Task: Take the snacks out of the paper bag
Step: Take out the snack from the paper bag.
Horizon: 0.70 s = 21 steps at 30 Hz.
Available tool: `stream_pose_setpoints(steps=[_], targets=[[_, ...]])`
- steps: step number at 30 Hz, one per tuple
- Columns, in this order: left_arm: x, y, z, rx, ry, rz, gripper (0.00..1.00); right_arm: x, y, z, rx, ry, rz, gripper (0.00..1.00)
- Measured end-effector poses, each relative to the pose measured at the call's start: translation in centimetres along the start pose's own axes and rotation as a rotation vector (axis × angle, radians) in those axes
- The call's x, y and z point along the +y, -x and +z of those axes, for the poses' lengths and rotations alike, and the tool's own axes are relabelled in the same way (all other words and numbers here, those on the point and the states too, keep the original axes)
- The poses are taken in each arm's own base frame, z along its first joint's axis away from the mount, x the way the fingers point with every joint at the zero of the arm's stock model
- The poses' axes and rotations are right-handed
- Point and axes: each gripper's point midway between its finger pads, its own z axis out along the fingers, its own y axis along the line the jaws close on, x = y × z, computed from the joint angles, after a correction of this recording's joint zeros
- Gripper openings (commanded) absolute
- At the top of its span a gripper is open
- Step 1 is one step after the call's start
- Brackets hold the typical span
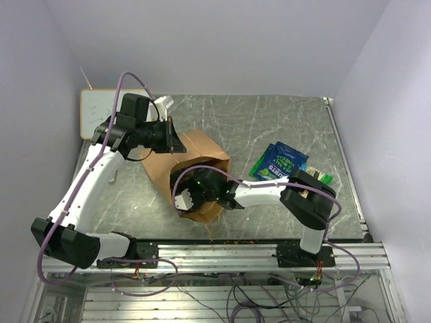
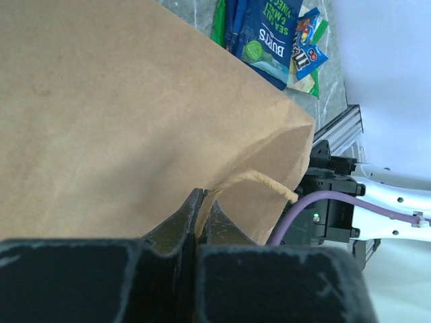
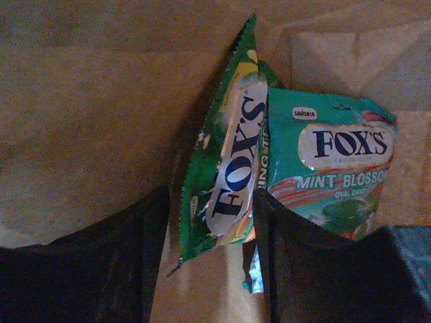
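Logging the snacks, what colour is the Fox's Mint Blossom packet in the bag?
The packet is teal green; the right wrist view shows it best.

Left hand [image 2: 200, 205] pinched shut, right hand [image 3: 212, 198] fingers parted, right arm folded leftward

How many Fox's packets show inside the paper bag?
2: a green Fox's packet between the fingers of the right pincer, and a teal Mint Blossom packet beside it. Others may be hidden beneath.
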Motion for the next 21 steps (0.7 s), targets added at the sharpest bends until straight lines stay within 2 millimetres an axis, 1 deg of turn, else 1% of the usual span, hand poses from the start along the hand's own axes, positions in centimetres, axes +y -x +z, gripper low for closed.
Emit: stream_pose_setpoints(steps=[2,6,8,10,13,17,21], targets=[[0.1,-0.1,0.0,0.004,0.002,0.009,0.07,0.1,-0.6,0.5,0.021,-0.001,0.003,0.49],[0.1,-0.3,-0.2,0.008,0.004,0.017,0.07,-1.4,-1.2,1.6,0.049,-0.047,0.009,0.35],[0.1,-0.4,-0.3,0.008,0.007,0.017,0.07,-1.7,-1.4,1.9,0.059,-0.059,0.022,0.25],[0.2,-0.5,-0.3,0.01,0.013,0.019,0.07,-1.7,-1.5,1.9,0.064,-0.063,0.028,0.13],[0.4,-0.5,-0.3,0.008,0.023,0.02,0.07,-2.0,-1.4,1.8,0.062,-0.07,0.03,0.01],[0.5,-0.4,-0.4,0.004,0.032,0.02,0.07,-2.5,-1.2,1.0,0.061,-0.078,0.036,0.0],[0.6,-0.4,-0.4,-0.001,0.036,0.022,0.07,-3.4,-0.1,-0.7,0.036,-0.096,0.044,0.0]])
